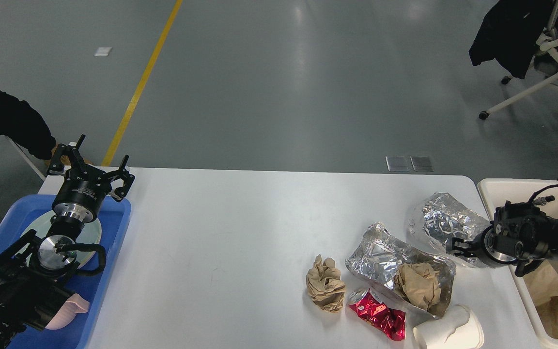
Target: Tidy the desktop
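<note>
While pressing the right gripper (455, 245) into the foil bag (446, 220) on the desktop (240, 232), beside the bin (489, 186): grip hidden, cannot tell. Could slip off crinkled foil or shove it. Left gripper (92, 169) spread, empty, over tray (112, 242)

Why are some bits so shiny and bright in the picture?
In the head view, ceiling lights bounce off the smooth grey floor as pale streaks; the crinkled foil bags glitter in many small glints; the white desktop looks a bit washed out, with soft shadows under the paper ball. Everything stays sharp.
</note>
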Robot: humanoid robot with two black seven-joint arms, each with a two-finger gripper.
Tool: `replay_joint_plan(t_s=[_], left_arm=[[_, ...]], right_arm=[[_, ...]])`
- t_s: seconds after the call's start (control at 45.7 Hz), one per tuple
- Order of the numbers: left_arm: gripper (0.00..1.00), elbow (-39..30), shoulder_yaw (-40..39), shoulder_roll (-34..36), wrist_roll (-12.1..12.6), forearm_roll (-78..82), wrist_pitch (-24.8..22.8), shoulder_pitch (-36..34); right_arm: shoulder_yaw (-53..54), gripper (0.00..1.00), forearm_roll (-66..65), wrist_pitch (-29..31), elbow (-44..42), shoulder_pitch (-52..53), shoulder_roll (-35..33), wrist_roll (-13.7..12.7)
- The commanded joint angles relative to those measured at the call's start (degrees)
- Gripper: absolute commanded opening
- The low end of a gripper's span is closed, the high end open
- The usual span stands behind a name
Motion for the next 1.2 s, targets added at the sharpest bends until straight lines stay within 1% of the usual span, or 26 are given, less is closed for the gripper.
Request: replay_joint_plan(t_s=[0.0, 0.044, 0.088, 0.175, 0.263, 0.416, 0.438, 0.503, 0.569, 0.591, 0.613, 0.635, 0.656, 0.7, 0.744, 0.81, 0.897, 0.919, 0.985, 1.072, 1.182], left_arm=[[0.96, 0.00, 0.00, 0.00, 0.00, 0.00, 0.00, 0.00], [0.96, 0.00, 0.00, 0.00, 0.00, 0.00, 0.00, 0.00], [0.96, 0.00, 0.00, 0.00, 0.00, 0.00, 0.00, 0.00], [0.96, 0.00, 0.00, 0.00, 0.00, 0.00, 0.00, 0.00], [0.96, 0.00, 0.00, 0.00, 0.00, 0.00, 0.00, 0.00], [0.96, 0.00, 0.00, 0.00, 0.00, 0.00, 0.00, 0.00], [0.96, 0.00, 0.00, 0.00, 0.00, 0.00, 0.00, 0.00], [0.96, 0.00, 0.00, 0.00, 0.00, 0.00, 0.00, 0.00], [0.96, 0.00, 0.00, 0.00, 0.00, 0.00, 0.00, 0.00], [0.96, 0.00, 0.00, 0.00, 0.00, 0.00, 0.00, 0.00], [0.96, 0.00, 0.00, 0.00, 0.00, 0.00, 0.00, 0.00], [0.96, 0.00, 0.00, 0.00, 0.00, 0.00, 0.00, 0.00], [0.96, 0.00, 0.00, 0.00, 0.00, 0.00, 0.00, 0.00], [0.96, 0.00, 0.00, 0.00, 0.00, 0.00, 0.00, 0.00], [0.96, 0.00, 0.00, 0.00, 0.00, 0.00, 0.00, 0.00], [0.96, 0.00, 0.00, 0.00, 0.00, 0.00, 0.00, 0.00], [0.96, 0.00, 0.00, 0.00, 0.00, 0.00, 0.00, 0.00], [0.96, 0.00, 0.00, 0.00, 0.00, 0.00, 0.00, 0.00], [0.96, 0.00, 0.00, 0.00, 0.00, 0.00, 0.00, 0.00], [0.96, 0.00, 0.00, 0.00, 0.00, 0.00, 0.00, 0.00], [0.96, 0.00, 0.00, 0.00, 0.00, 0.00, 0.00, 0.00]], right_arm=[[-0.13, 0.27, -0.06, 0.31, 0.12, 0.15, -0.03, -0.07], [-0.13, 0.20, -0.05, 0.39, 0.21, 0.15, -0.03, -0.07], [-0.13, 0.17, 0.03, 0.40, 0.21, 0.15, -0.03, -0.07], [-0.04, 0.17, 0.03, 0.40, 0.21, 0.33, -0.03, -0.16], [0.05, 0.22, 0.03, 0.31, 0.21, 0.59, -0.12, -0.07], [0.05, 0.23, 0.03, 0.31, 0.21, 0.77, -0.03, -0.16], [0.13, 0.25, 0.12, 0.31, 0.21, 0.85, -0.12, -0.16], [0.22, 0.41, 0.12, 0.22, 0.21, 1.47, -0.12, -0.07], [0.66, 0.46, 0.12, 0.22, 0.21, 1.82, -0.12, -0.07], [0.84, 0.49, 0.12, 0.31, 0.21, 1.91, -0.12, -0.07], [1.10, 0.54, 0.12, 0.22, 0.21, 2.08, -0.12, -0.07], [1.36, 0.62, 0.21, 0.22, 0.30, 2.43, -0.12, -0.07], [1.45, 0.74, 0.21, 0.22, 0.56, 2.87, -0.21, -0.07], [1.54, 1.00, 0.38, 0.22, 0.91, 4.36, -0.38, -0.16], [0.84, 1.00, 0.47, 0.39, 1.61, 6.03, -1.08, -0.16], [-0.48, 1.00, 0.21, 1.44, 5.03, 9.72, -2.66, -0.16], [-4.51, 1.00, 0.21, 6.01, 10.39, 18.67, -5.65, -0.16], [-6.53, 1.00, 0.21, 8.98, 12.40, 22.96, -6.18, -0.07], [-9.96, 1.00, 0.21, 15.75, 15.06, 30.80, -6.45, -0.16], [-13.57, 1.00, 0.03, 25.33, 15.59, 40.30, -5.04, -0.16], [-14.19, 1.00, -0.06, 36.94, 15.59, 49.88, -2.93, -0.07]])
